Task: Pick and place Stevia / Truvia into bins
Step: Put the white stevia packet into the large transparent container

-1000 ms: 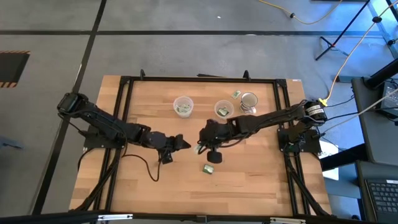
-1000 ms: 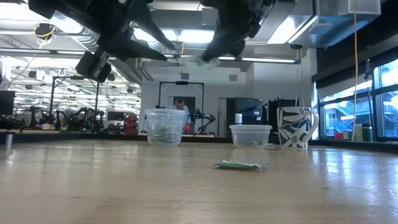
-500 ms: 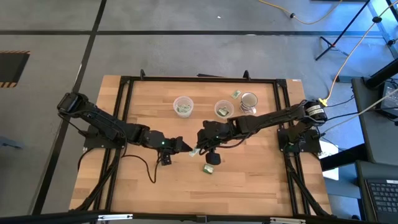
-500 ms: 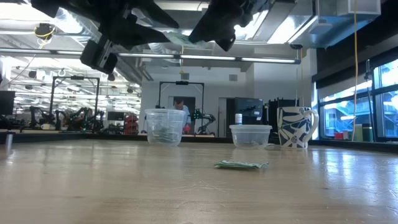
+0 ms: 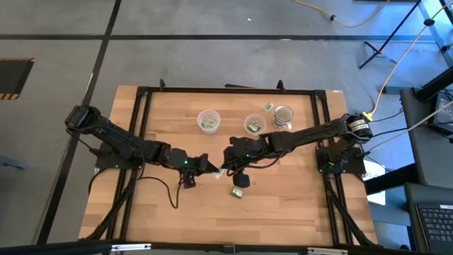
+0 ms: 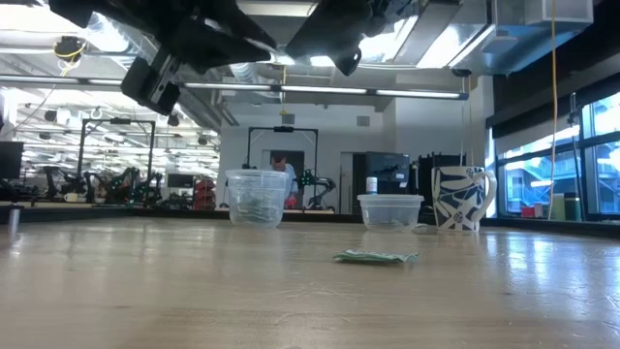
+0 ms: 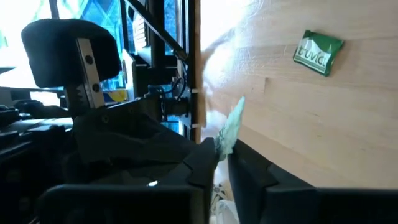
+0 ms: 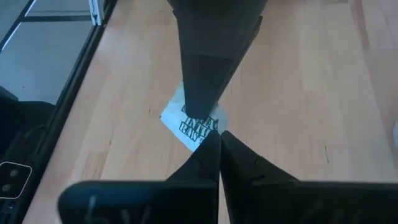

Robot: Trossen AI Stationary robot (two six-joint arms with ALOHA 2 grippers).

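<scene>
I have both grippers meeting above the middle of the tabletop (image 5: pixel 163 212), in what I judge is a handover of one Truvia sachet (image 8: pixel 194 123). My right gripper (image 8: pixel 216 138) has its jaws narrowed onto an edge of the sachet, and in the right wrist view the left gripper's (image 5: pixel 210 169) dark fingers come down over the same sachet from the other side. In the left wrist view a sachet stands pinched on edge between that arm's own jaws. A second sachet (image 5: pixel 238 192) lies flat on the wood just in front of the grippers, untouched. The two clear bins (image 5: pixel 208 120) and (image 5: pixel 254 125) sit farther back beside a patterned mug (image 5: pixel 283 115). Next, I think one arm must let go so the other can carry the sachet over a bin; releasing both at once would drop it.
</scene>
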